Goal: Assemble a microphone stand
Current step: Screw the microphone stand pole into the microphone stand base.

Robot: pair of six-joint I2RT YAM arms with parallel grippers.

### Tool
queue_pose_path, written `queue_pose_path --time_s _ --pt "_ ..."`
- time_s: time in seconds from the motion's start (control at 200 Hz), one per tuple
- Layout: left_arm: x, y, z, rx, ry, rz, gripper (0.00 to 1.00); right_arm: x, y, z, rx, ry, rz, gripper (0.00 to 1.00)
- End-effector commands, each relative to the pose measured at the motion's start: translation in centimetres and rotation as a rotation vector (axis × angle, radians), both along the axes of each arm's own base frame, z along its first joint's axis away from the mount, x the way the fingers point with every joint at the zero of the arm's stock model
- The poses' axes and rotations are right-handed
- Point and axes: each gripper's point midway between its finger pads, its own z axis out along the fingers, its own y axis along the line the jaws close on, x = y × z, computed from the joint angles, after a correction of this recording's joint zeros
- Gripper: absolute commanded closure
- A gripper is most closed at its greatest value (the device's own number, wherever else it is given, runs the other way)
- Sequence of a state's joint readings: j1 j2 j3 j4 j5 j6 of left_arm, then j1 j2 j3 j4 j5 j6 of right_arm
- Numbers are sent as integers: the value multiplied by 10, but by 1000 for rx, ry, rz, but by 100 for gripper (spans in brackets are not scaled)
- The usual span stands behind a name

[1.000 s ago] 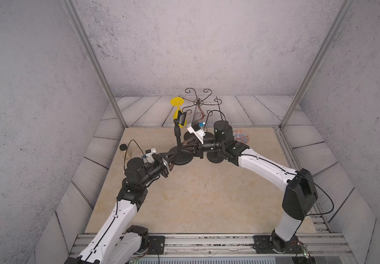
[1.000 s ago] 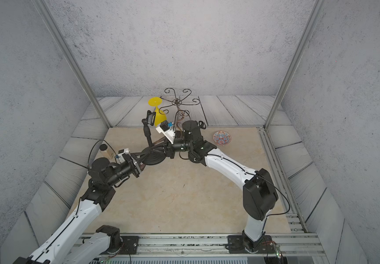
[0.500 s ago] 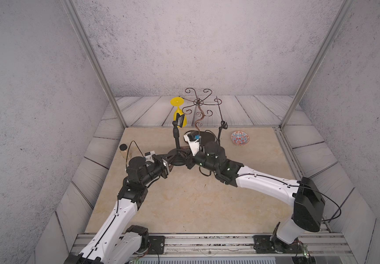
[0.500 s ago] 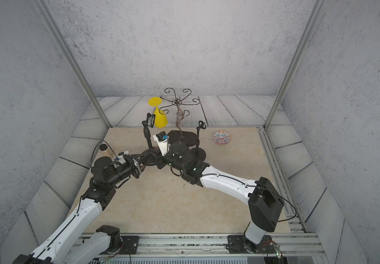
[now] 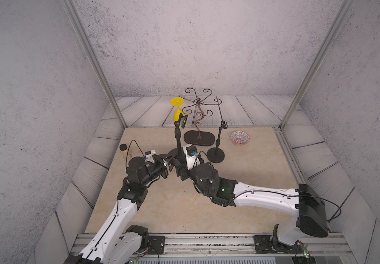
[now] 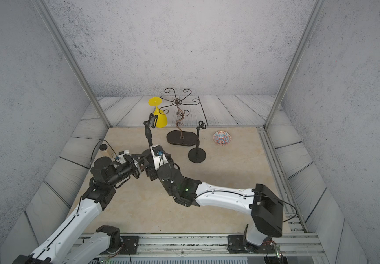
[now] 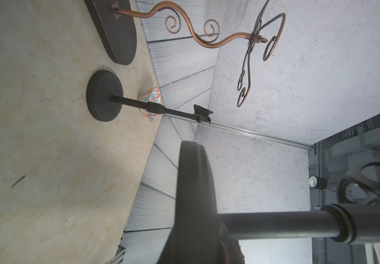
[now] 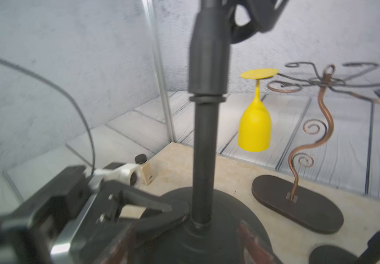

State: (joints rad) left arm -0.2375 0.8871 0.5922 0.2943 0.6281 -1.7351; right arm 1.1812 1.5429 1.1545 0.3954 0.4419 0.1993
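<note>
In both top views the microphone stand [image 5: 178, 141] stands about upright a little left of the middle of the frame. Its round base [image 5: 173, 152] is held up well above the beige table [image 5: 184, 205], and its clip [image 5: 182, 120] sits tilted at the top of the pole [image 8: 203, 148]. The two arms reach in from the lower corners and meet at that base.

The left claw [image 8: 174, 212] is clenched on the rim of the base. The right wrist view shows its black fingers [image 8: 152, 205] pinching the edge from the side, and the left wrist view shows the base edge-on, close to the lens. The right claw [image 8: 186, 237] is released. Its reddish pads [image 8: 125, 237] stand apart on either side of the foot of the pole, though the view is blurred there.

A second stand [image 5: 216, 155] is upright just right of the middle, apart from the first, with its own clip on top. Behind the two, in the upper middle of the frame, a copper wire rack [image 5: 199, 138] rests on a dark oval foot. A yellow glass [image 5: 177, 114] hangs upside down from one of its arms, right behind the first stand's clip in a top view. A patterned bowl [image 5: 240, 138] lies to the right of the second stand, near the table's far edge. A small bottle [image 5: 123, 150] with a black cap stands at the table's left edge, near the left arm's wrist.
</note>
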Motion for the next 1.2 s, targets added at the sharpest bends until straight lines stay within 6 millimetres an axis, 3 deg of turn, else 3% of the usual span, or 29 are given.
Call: queue_pose_path --time_s 0.0,0.135,0.255,0.49,0.731,1.011,1.111,1.196 --pt "-9 -3 54 -51 -188 -33 100 -22 -10 31 1 -68 276 19" --pt "-9 -3 53 -51 -185 -32 100 -11 -29 30 4 -41 449 15" --pt "-10 -3 54 -51 -188 -33 100 3 -34 29 8 -38 567 16" --pt "-10 -4 56 -54 -190 -37 100 1 -14 22 -19 26 861 27" --pt "-9 -4 56 -54 -187 -38 100 21 4 6 -73 59 890 37" --pt "-8 -4 59 -55 -195 -35 100 41 14 8 -33 76 824 83" --pt "-8 -4 58 -54 -194 -33 100 49 13 4 0 118 725 100" --pt "-8 -3 56 -53 -191 -29 100 51 12 -6 0 119 561 100"
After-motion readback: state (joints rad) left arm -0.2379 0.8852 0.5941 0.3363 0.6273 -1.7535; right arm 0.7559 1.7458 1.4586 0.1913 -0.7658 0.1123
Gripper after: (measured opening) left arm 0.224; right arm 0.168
